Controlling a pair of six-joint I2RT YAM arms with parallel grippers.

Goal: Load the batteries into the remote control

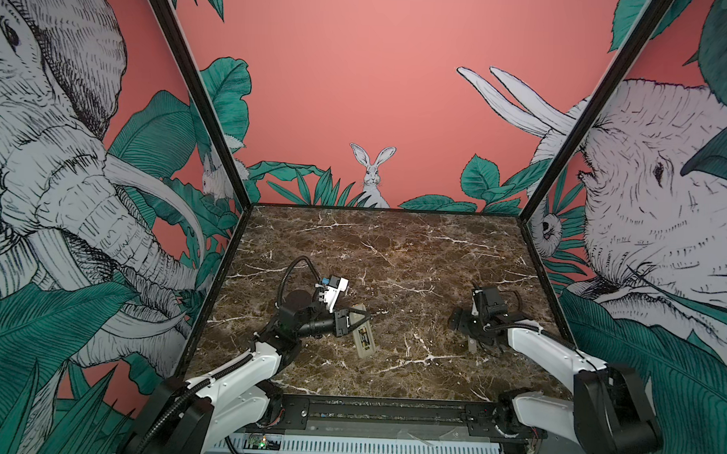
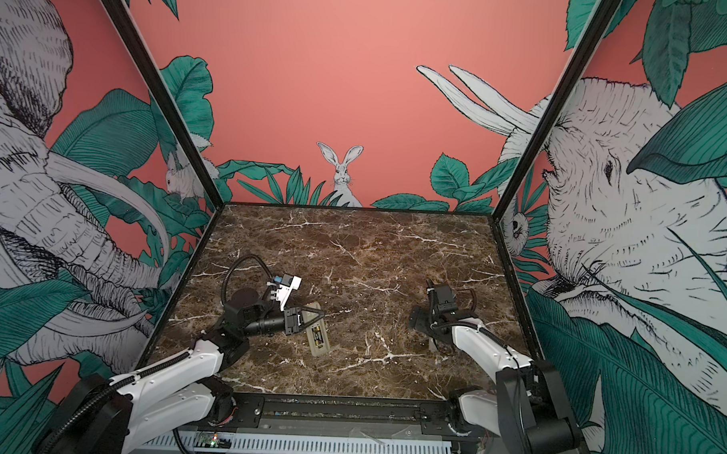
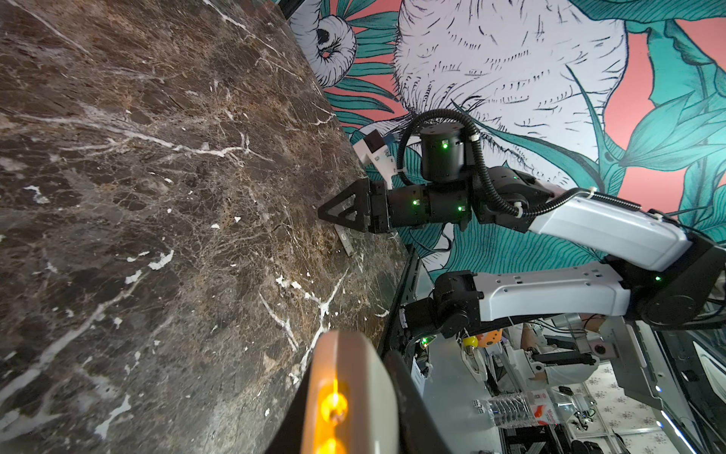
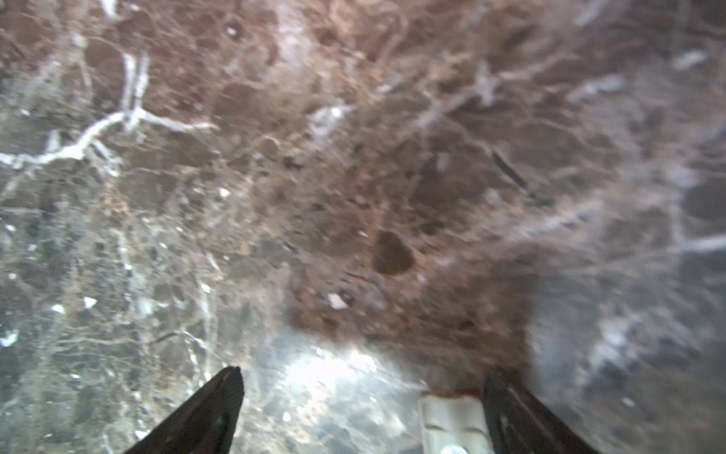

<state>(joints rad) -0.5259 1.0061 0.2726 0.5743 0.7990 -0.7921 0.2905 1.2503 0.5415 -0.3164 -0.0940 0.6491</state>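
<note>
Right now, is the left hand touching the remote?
Touching. In the left wrist view the remote sits pinched between dark fingers; in a top view the left hand overlaps its far end.

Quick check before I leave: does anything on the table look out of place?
The remote control is held up in the left gripper with its bay uncovered, batteries showing; a small grey piece, likely its cover, lies apart beneath the right gripper.

The remote control (image 1: 362, 344) is held above the bench (image 1: 394, 254), batteries (image 1: 365, 338) in its bay, left claw (image 1: 362, 316) at its far end; a small plate (image 1: 472, 345) lies well to its right.
</note>
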